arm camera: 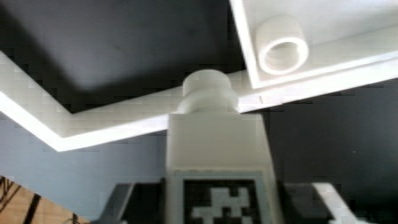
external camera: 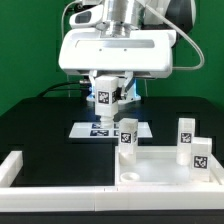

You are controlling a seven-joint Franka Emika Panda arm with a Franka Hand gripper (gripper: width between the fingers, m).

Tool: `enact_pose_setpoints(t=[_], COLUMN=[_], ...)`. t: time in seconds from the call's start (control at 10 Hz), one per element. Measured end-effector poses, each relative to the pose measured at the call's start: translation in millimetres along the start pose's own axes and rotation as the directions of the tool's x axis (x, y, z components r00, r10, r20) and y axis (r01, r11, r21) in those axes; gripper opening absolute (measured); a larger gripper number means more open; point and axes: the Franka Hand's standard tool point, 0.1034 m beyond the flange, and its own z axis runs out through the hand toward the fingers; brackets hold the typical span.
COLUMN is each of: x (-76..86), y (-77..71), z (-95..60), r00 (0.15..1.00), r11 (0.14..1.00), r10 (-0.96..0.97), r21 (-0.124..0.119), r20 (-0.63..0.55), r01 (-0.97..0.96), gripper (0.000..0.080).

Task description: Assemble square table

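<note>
In the exterior view, the gripper [external camera: 108,103] hangs at upper centre of the frame, its jaws partly closed on a white leg [external camera: 104,97] bearing a black-and-white tag, lifted clear of the black table [external camera: 40,125]. Below it lies the marker board [external camera: 108,130]. The square tabletop [external camera: 160,166] sits at lower right, with a leg [external camera: 127,136] standing at its far corner and two more [external camera: 186,135] [external camera: 200,156] along its right side. A white border bar [external camera: 12,168] lies at lower left.

In the wrist view, the held leg [arm camera: 214,140] rises from bottom centre, tag visible; the tabletop [arm camera: 320,50] fills the upper right.
</note>
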Motion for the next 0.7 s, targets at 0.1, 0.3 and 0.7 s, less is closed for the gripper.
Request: enact_pose_setpoints(t=[0.1,0.3,0.7], x=[3.7,19.2,24.9], y=[-10.7,-38.5,-51.7], z=[6.5,33.2,47.6], r00=[1.000,1.000,0.999], r11=[1.000,1.000,1.000], r10=[-0.006,0.013,0.015], r21=[0.004,-0.005,-0.025], r20=[-0.005,-0.025,-0.042], r01=[0.006,-0.013,-0.016], gripper=[0.0287,0.0287,0.0287])
